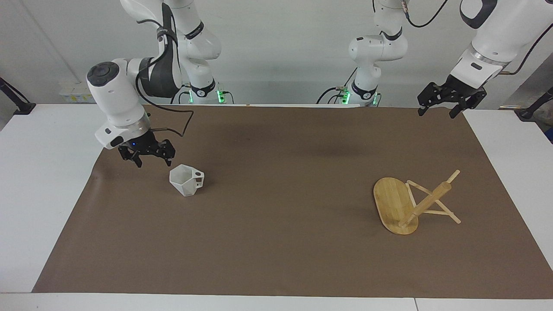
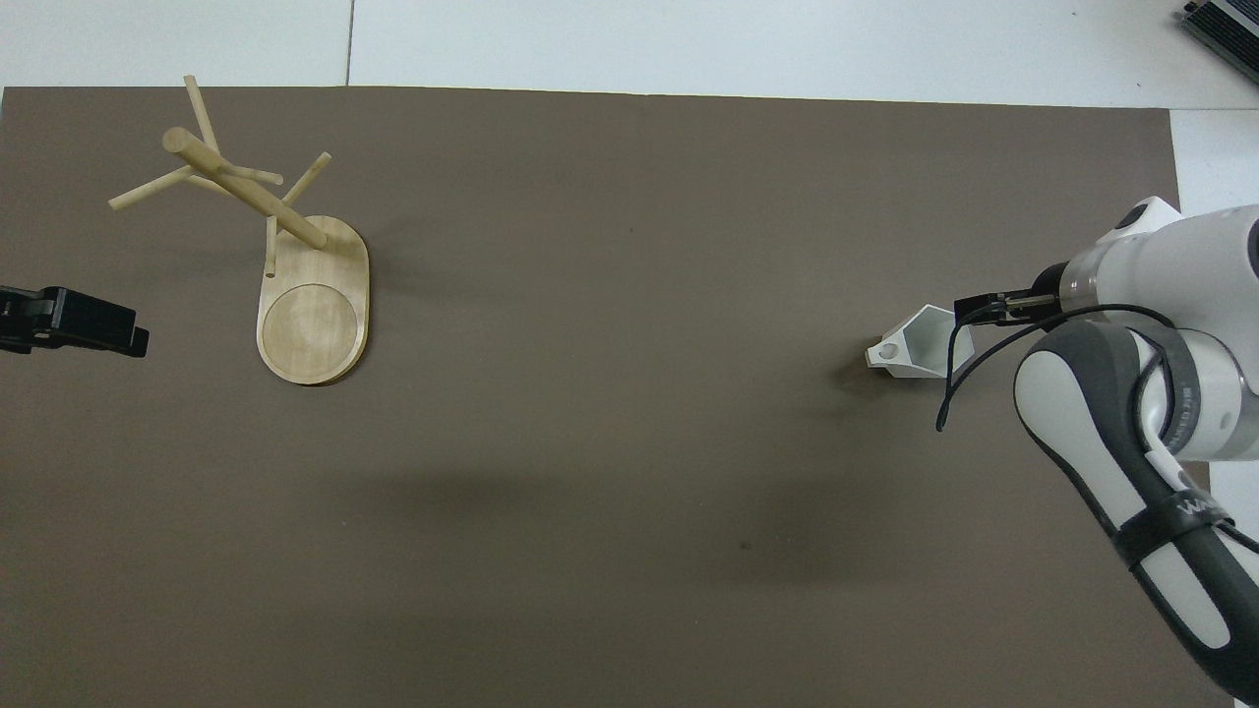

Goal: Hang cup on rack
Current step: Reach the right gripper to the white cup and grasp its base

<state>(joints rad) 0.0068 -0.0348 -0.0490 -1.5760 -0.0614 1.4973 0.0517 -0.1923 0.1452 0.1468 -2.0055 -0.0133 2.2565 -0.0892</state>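
We see a white table [image 1: 52,181] covered almost entirely by a brown mat [image 1: 276,250]. Toward the left arm's end of the mat stands the rack [image 1: 410,203], its flat oval bamboo base resting on the mat, the thick post rising from the end of the base farther from the robots, thin pegs crossing through it; nothing hangs on it. Well apart from it, toward the right arm's end, we find the cup [image 1: 186,180], a small faceted white mug sitting upright on the mat, its blocky pierced handle turned toward the rack's end of the table. The right gripper [image 1: 152,160] hangs low just beside the cup, on the side toward the right arm's end of the table, its fingers spread apart and holding nothing; in the facing view we make out a small gap between its tips and the cup's rim. The left gripper [image 1: 440,110] waits in the air over the middle of the left arm's end of the mat, its fingers likewise parted and empty.
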